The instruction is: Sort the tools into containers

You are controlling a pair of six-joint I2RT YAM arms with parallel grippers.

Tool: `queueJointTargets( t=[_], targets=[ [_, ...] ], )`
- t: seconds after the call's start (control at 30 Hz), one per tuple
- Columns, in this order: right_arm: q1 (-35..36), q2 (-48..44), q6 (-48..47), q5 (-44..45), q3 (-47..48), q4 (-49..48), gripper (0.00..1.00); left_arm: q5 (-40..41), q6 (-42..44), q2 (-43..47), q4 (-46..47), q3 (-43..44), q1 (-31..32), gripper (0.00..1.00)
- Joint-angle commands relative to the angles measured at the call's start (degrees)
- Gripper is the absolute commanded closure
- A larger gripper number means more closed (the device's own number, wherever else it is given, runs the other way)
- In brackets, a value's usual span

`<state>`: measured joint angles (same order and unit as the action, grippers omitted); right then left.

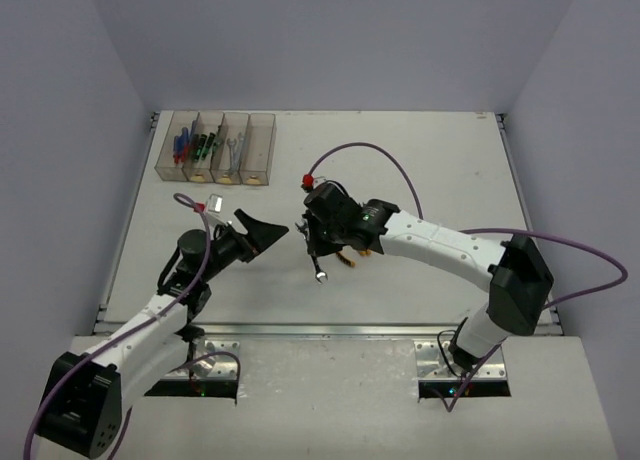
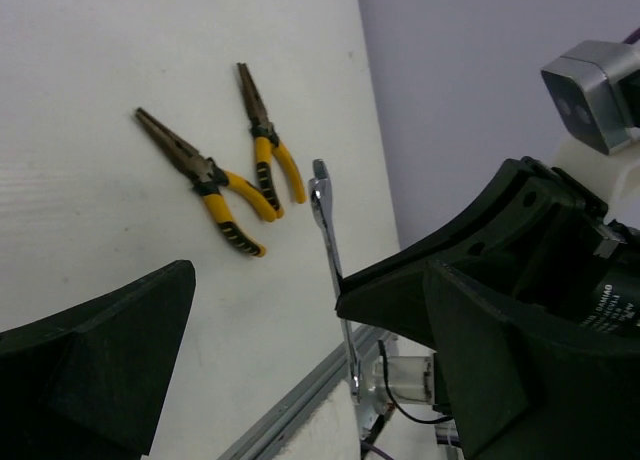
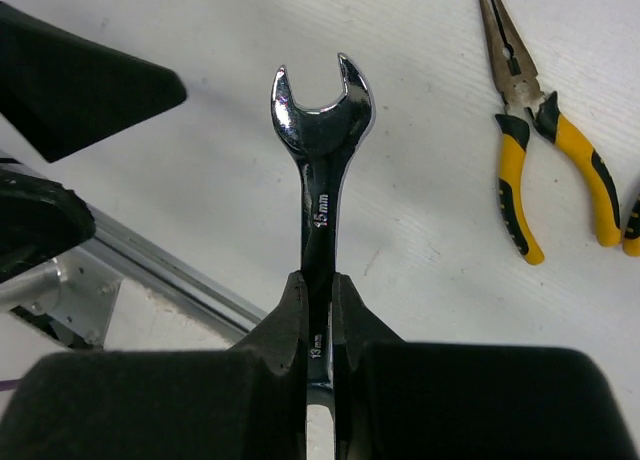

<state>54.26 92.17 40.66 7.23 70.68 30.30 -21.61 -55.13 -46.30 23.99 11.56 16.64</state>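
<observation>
My right gripper (image 1: 318, 252) (image 3: 319, 290) is shut on a silver open-end wrench (image 3: 321, 170) (image 1: 319, 269) and holds it above the table, its open head pointing away from the fingers. The wrench also shows in the left wrist view (image 2: 330, 245). My left gripper (image 1: 270, 230) (image 2: 265, 290) is open and empty, just left of the wrench. Two yellow-and-black pliers (image 2: 205, 175) (image 2: 268, 145) lie on the table; one shows in the right wrist view (image 3: 535, 140). The containers (image 1: 218, 147) stand at the back left and hold blue and green screwdrivers (image 1: 192, 143) and a wrench (image 1: 232, 152).
The table's metal front rail (image 1: 330, 329) runs along the near edge. A purple cable (image 1: 400, 165) loops over the table behind the right arm. White walls close in the table on three sides.
</observation>
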Motion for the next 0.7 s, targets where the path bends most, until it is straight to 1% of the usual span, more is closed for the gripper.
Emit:
queueJointTargets(
  t=[0.0, 0.07, 0.13, 0.2, 0.23, 0.27, 0.33, 0.43, 0.5, 0.53, 0.67],
  targets=[
    [0.41, -4.71, -1.44, -3.28, -0.94, -7.31, 1.0, 0.4, -3.74, -4.04, 16.75, 1.87, 3.57, 0.09],
    [0.47, -5.32, -1.52, -3.78, -1.61, -8.06, 1.0, 1.59, -3.37, -6.54, 16.91, 2.48, 5.49, 0.11],
    [0.88, -6.1, -1.84, -3.91, -2.01, -8.55, 1.0, 3.69, -3.4, -7.98, 17.06, 3.15, 6.86, 0.17],
    [1.25, -6.27, -2.3, -3.68, -2.04, -8.5, 1.0, 4.31, -3.37, -9.96, 17.98, 3.53, 7.65, 0.21],
    [1.39, -6.35, -2.43, -3.81, -2.04, -8.55, 1.0, 4.58, -3.45, -11.01, 18.89, 3.89, 8.19, 0.27],
    [1.42, -6.48, -2.56, -4.02, -2.04, -8.59, 1.0, 4.74, -3.63, -11.94, 19.65, 4.22, 8.91, 0.35],
    [1.45, -6.8, -2.76, -4.54, -2.28, -9.14, 1.0, 4.82, -3.91, -13.81, 20.81, 4.9, 9.91, 0.45],
    [1.51, -7.22, -3.04, -5.16, -2.48, -9.94, 1.0, 5.17, -3.77, -15.47, 21.54, 6.54, 11.29, 0.69],
    [1.46, -7.56, -2.93, -4.91, -2.67, -10.13, 1.0, 5.19, -3.41, -16.48, 21.54, 7.83, 12.22, 0.94],
    [1.46, -7.63, -2.86, -4.41, -2.92, -10.26, 1.0, 5.0, -3.23, -17.16, 21.54, 8.39, 12.54, 1.0],
    [1.46, -9.73, -2.78, -2.37, -4.42, -10.69, 1.0, 4.93, -2.13, -19.01, 21.17, 9.38, 12.8, 1.0]
  ],
)
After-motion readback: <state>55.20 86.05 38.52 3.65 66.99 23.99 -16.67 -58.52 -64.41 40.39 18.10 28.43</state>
